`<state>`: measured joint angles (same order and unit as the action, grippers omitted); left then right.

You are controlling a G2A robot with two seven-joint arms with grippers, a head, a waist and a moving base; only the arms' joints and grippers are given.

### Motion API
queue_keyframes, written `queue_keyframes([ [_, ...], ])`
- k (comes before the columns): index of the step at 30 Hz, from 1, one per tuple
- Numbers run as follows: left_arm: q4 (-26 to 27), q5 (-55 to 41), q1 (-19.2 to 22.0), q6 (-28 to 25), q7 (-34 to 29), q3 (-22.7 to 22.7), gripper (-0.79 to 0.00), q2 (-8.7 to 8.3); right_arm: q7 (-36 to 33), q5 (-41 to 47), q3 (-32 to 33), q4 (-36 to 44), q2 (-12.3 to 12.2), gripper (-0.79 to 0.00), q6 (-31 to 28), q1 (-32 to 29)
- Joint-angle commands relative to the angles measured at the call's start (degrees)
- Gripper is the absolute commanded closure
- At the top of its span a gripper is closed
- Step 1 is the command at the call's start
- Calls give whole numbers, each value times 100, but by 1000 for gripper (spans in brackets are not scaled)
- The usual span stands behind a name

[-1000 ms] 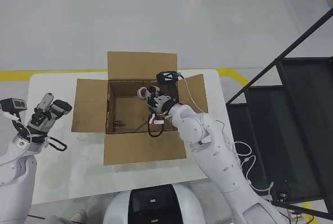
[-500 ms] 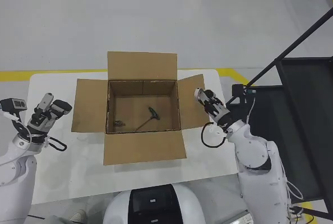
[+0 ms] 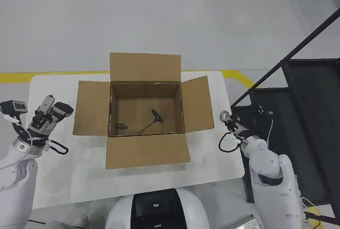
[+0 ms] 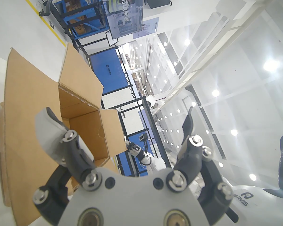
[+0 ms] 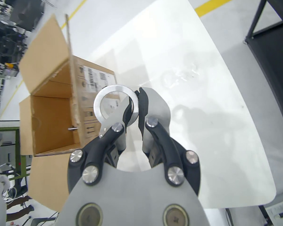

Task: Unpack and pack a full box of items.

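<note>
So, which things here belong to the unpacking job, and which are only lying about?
Job:
- box
- ring, pinched in the right hand
- T-key and small dark part, both inside the box
- left hand, open, off to the side

Only around:
- table
- rack
- yellow line on the floor

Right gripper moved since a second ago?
Yes, the right gripper, holding a metal ring, withdrew from the cardboard box, past its flap, to the table edge.

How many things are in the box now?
2: a T-handled tool near the middle of the box floor, and a small dark piece by its left wall. Walls may hide more.
</note>
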<state>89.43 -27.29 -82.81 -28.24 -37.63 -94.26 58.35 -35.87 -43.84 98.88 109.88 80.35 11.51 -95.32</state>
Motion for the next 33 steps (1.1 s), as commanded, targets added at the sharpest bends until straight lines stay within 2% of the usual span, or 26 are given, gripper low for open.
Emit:
queue_keyframes([
  [1,0,0,0,0,0,0,-785,0,-229,-367,-104,-190,-26,0,133,111],
  [6,0,0,0,0,0,0,-785,0,-954,-1314,-467,-855,-91,0,419,536],
  [17,0,0,0,0,0,0,-785,0,-1350,-2633,-1173,-1976,-109,0,1000,1326],
  [27,0,0,0,0,0,0,-785,0,-997,-2964,-1485,-2747,-45,0,1719,1773],
  [33,0,0,0,0,0,0,-785,0,-659,-2800,-1629,-3014,23,0,2048,1924],
])
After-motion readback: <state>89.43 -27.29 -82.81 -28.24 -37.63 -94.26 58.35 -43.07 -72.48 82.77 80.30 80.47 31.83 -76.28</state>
